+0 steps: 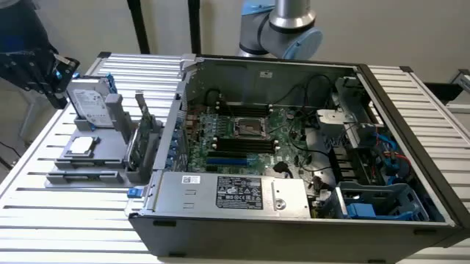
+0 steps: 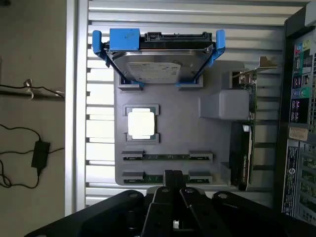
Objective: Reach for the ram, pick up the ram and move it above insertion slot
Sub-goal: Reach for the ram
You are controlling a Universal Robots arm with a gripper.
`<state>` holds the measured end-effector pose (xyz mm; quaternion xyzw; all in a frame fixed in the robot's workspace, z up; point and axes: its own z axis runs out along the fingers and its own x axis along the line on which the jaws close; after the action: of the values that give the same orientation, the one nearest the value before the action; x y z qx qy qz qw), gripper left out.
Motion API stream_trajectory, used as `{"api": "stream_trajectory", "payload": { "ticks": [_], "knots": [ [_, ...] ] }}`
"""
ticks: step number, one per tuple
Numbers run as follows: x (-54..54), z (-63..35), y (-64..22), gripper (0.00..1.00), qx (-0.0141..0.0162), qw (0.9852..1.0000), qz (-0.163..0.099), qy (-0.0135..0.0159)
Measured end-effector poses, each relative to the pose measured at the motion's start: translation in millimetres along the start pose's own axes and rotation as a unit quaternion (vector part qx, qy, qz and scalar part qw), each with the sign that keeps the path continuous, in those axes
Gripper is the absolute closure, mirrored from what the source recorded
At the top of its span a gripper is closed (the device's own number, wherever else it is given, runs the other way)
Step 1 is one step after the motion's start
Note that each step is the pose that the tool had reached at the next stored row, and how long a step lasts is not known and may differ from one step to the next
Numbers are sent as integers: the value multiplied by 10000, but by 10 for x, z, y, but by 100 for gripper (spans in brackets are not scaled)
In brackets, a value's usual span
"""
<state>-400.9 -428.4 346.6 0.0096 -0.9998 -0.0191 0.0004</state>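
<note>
Gripper point(image 2: 173, 178) hovering over the ram point(image 2: 148, 177).
Its fingers point(image 2: 163, 197) are pressing together, holding nothing; the ram is lying crosswise beneath their tips, in the grey holder point(image 2: 180, 133).

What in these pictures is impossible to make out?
- Wrist view: the gripper covers the middle of the nearest ram.
- Wrist view: the print on the hard drive label is too small to read.
- Exterior view: the arm is cut off by the top edge.
</note>
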Motion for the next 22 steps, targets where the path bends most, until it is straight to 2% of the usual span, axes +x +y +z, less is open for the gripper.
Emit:
{"api": "stream_trajectory", "payload": {
  "ticks": [14, 18, 22],
  "knots": [
    [1, 4, -16, 89, 0, 10000, 0, 1],
    [-3, 24, -95, 89, -1, 10000, 0, 8],
    [-34, 41, -219, 89, -1, 10000, 2, 44]
  ]
}}
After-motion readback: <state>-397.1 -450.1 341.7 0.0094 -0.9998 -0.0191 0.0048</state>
